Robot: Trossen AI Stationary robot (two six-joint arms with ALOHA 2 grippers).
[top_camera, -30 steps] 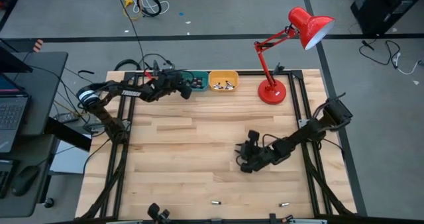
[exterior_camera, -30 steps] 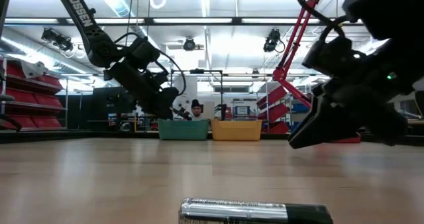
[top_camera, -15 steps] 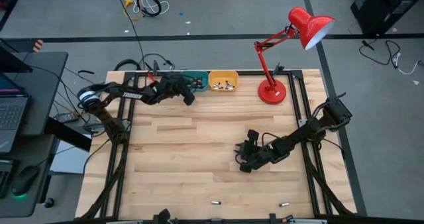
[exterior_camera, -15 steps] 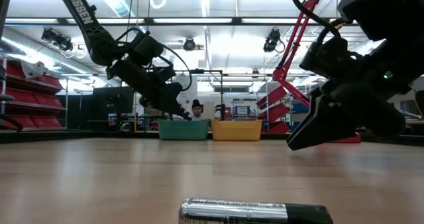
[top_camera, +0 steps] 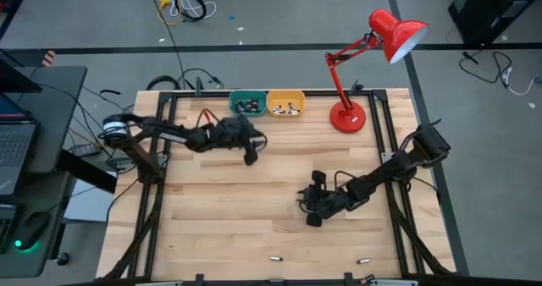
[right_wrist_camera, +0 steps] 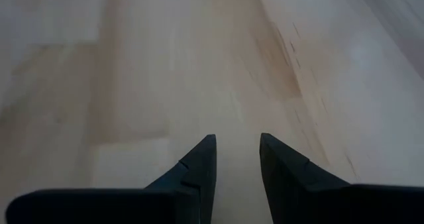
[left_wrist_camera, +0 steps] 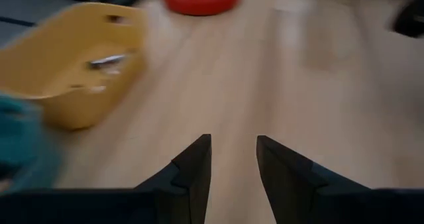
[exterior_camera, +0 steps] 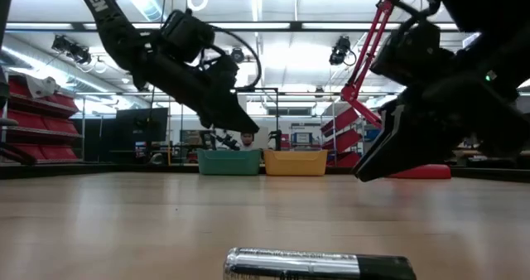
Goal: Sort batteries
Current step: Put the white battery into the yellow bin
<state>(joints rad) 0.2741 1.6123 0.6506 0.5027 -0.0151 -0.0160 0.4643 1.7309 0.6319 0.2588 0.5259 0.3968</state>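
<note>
Left gripper: my fingers apart, empty.
Right gripper: apart, empty.
Batteries: approach low, centre 1 between fingers.

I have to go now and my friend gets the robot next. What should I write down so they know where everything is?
Left gripper: open, empty, above the table just in front of the teal bin.
Right gripper: open, empty, low over mid-table, right of centre.
Done: some batteries lie in the teal bin and in the yellow bin.
Left: two batteries on the table's near edge, one and another. Pick those up and sort them.
</note>
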